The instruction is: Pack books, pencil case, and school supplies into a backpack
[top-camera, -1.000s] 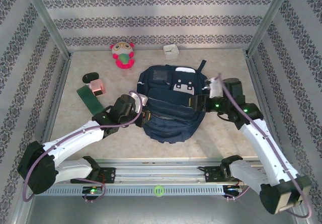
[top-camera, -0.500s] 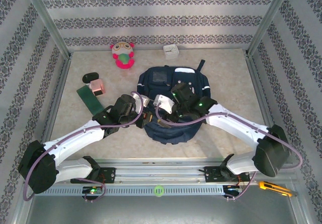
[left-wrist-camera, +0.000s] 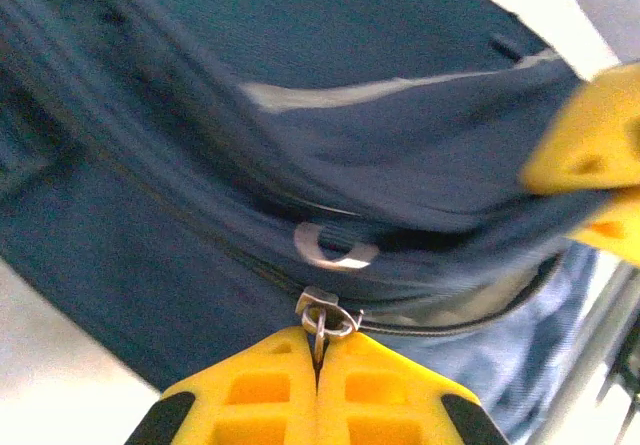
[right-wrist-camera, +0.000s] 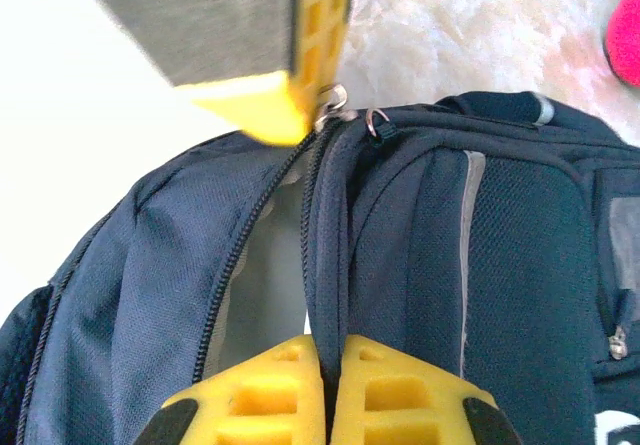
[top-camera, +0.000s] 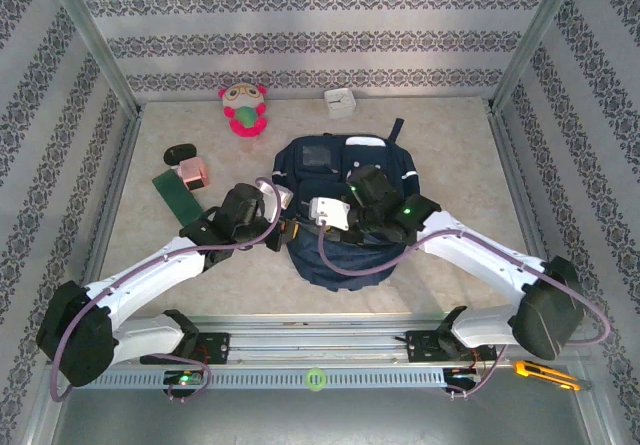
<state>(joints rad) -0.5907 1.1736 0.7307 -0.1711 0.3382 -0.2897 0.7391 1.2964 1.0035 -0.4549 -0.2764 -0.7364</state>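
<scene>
Right arm has swung in from the right side of the backpack (top-camera: 340, 263) and now lies across its middle; its fingers have gone from spread to closed. You will see the right gripper (right-wrist-camera: 333, 343) pinching a raised fold of the backpack's navy fabric, just beside the open zipper track. Pale lining shows in the gap.

Your left gripper (left-wrist-camera: 318, 347) has held its place at the backpack's left side, fingers closed on the metal zipper pull (left-wrist-camera: 322, 317).

The backpack lies flat mid-desk (top-camera: 450, 255), its white-grey patch at the far end.

The school supplies sit on the desk to its left, apart from it: pink block (top-camera: 195, 173) just beside the dark green flat piece (top-camera: 178, 197), with a black oval object (top-camera: 181, 152) farther back.
</scene>
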